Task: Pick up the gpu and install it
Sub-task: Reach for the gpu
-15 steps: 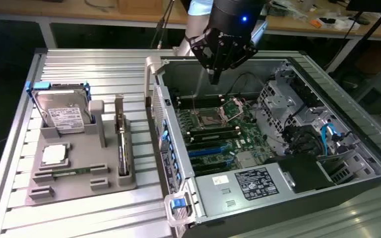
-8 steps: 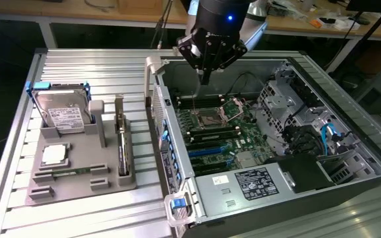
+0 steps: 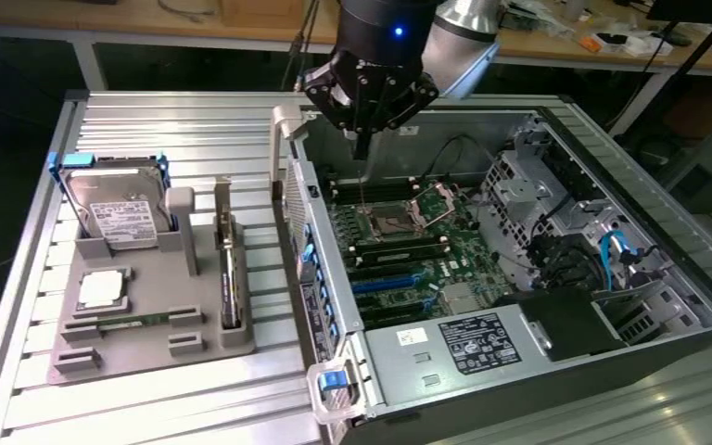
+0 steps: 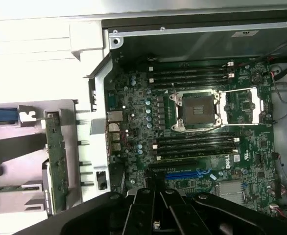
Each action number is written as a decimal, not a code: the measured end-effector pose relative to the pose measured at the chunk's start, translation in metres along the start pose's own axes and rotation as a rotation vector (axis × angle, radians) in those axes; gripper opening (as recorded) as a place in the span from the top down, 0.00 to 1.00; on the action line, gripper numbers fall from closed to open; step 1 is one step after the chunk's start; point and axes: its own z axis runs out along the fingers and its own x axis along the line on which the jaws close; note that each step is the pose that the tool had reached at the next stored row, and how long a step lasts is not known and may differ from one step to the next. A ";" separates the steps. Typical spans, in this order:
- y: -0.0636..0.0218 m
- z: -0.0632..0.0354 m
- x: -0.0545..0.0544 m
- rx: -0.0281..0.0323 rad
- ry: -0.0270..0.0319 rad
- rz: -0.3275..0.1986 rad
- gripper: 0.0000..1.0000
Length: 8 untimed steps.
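Note:
The gpu (image 3: 230, 276) stands on its long edge in a slot of the grey holder (image 3: 146, 348), at the exterior view's left of the open computer case (image 3: 541, 278). In the wrist view the gpu (image 4: 57, 164) appears as a narrow green-brown strip beside the case wall. My gripper (image 3: 359, 148) hangs above the far part of the motherboard (image 3: 412, 246), inside the case opening and well apart from the gpu. Its fingers (image 4: 143, 208) are pressed together with nothing between them. A blue expansion slot (image 4: 187, 174) lies on the motherboard (image 4: 133, 103) near the fingertips.
The holder also carries a silver hard drive (image 3: 115, 211), a square processor (image 3: 100, 287) and a thin memory stick (image 3: 133, 322). The case's side wall (image 3: 312, 269) with blue latches separates holder and motherboard. Drive cages and cables (image 3: 578, 241) fill the case's right part.

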 end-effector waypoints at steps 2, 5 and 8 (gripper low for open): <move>-0.0005 -0.0003 0.006 0.0000 -0.0011 0.000 0.89; -0.0016 -0.0009 0.021 -0.0003 -0.0033 0.000 0.89; -0.0026 -0.0017 0.035 -0.0002 -0.0045 0.000 0.89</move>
